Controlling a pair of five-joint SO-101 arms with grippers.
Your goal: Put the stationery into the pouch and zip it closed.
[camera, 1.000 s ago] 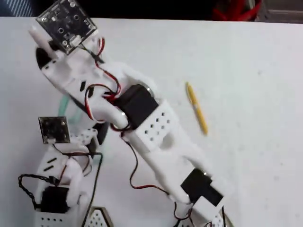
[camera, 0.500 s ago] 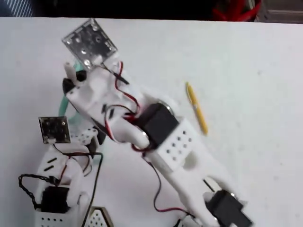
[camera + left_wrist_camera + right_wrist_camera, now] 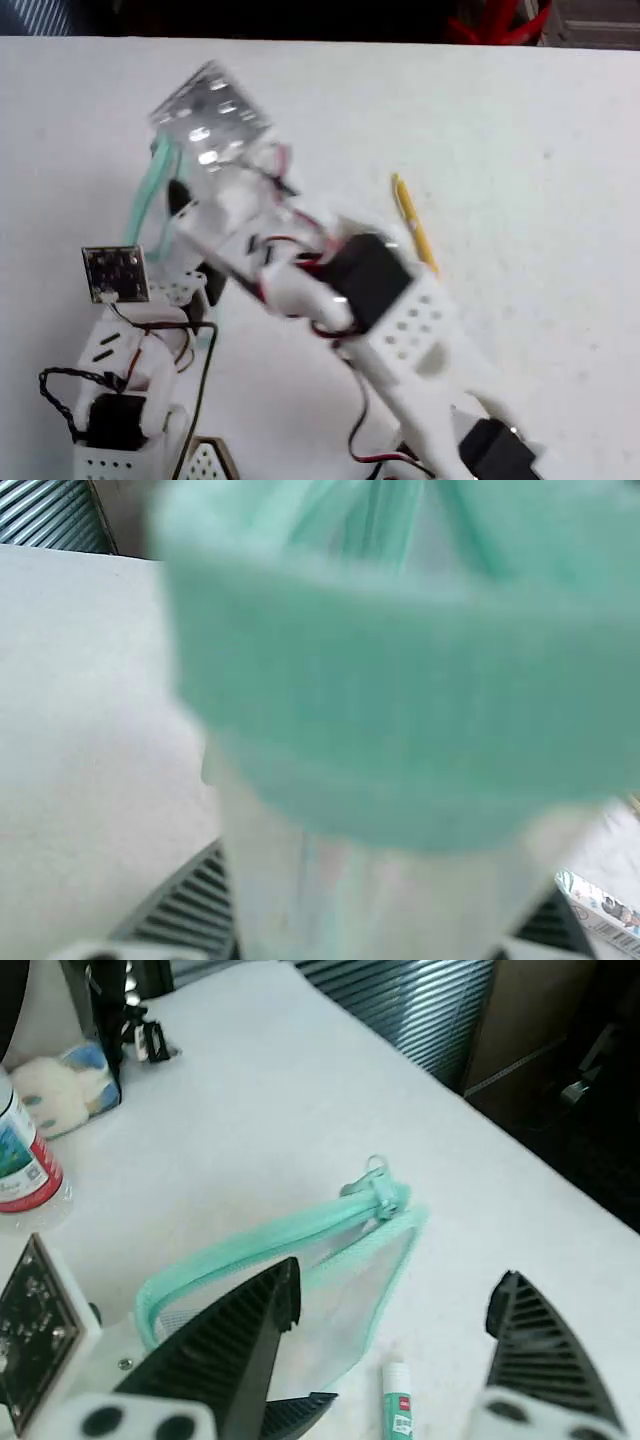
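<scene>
The teal-edged clear pouch lies open on the white table, its zipper pull at the far end. Its teal rim shows in the high view beside my right gripper. That right gripper hangs open just above the pouch, black fingers wide apart. Pouch fabric sits right up against the left wrist camera, and my left gripper holds that end. A green tube with a white cap lies at the pouch's edge. A yellow pen lies on the table to the right of the arms.
The left arm stands at the near left, its camera board beside the pouch. A bottle, a plush toy and a small black object stand at the table's side. Open table stretches right of the pen.
My right arm has drawn back from the far left corner toward the near right, uncovering more of the pouch's teal rim. The left arm and the pen have stayed put.
</scene>
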